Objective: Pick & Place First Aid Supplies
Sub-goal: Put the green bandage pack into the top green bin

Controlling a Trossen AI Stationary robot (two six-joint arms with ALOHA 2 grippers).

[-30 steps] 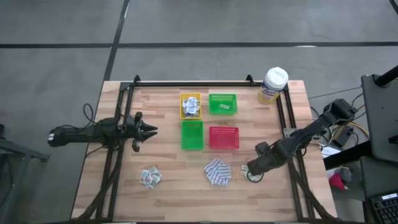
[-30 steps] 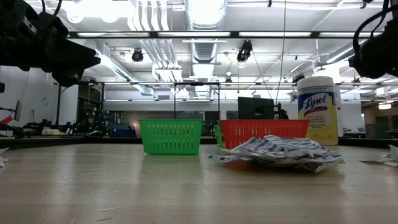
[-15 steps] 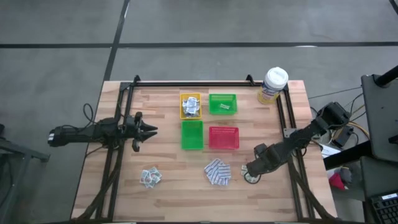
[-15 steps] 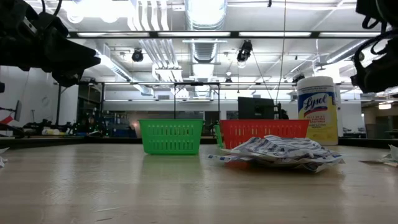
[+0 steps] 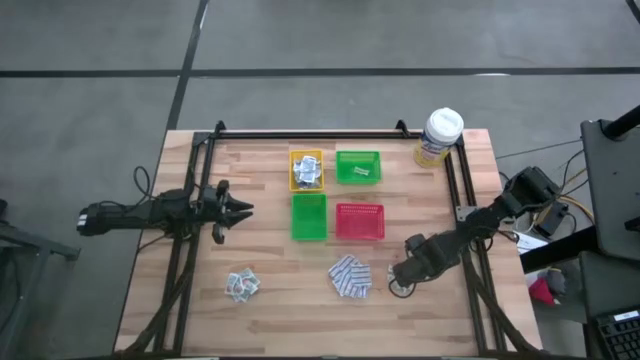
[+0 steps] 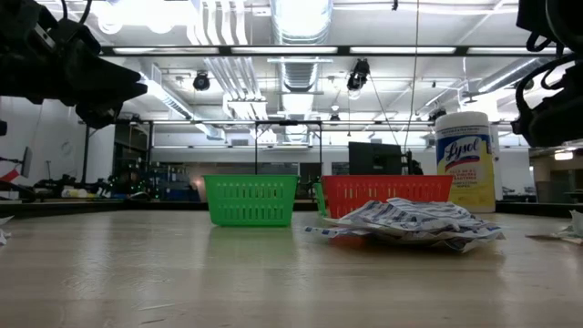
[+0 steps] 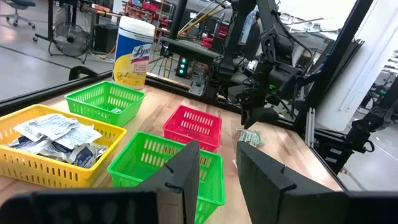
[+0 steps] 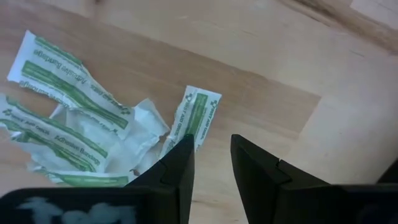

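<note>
Pale green strips (image 8: pixel 81 118) heaped on table's right side, under my right gripper (image 8: pixel 211 163); its jaws slightly apart, nothing held. Thin, light, slippery paper, I'd pinch one strip's free end

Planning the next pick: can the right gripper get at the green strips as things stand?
Probably yes. The right gripper hangs right over the green strips, its fingers parted, with nothing between them and only bare table around the pile.
</note>
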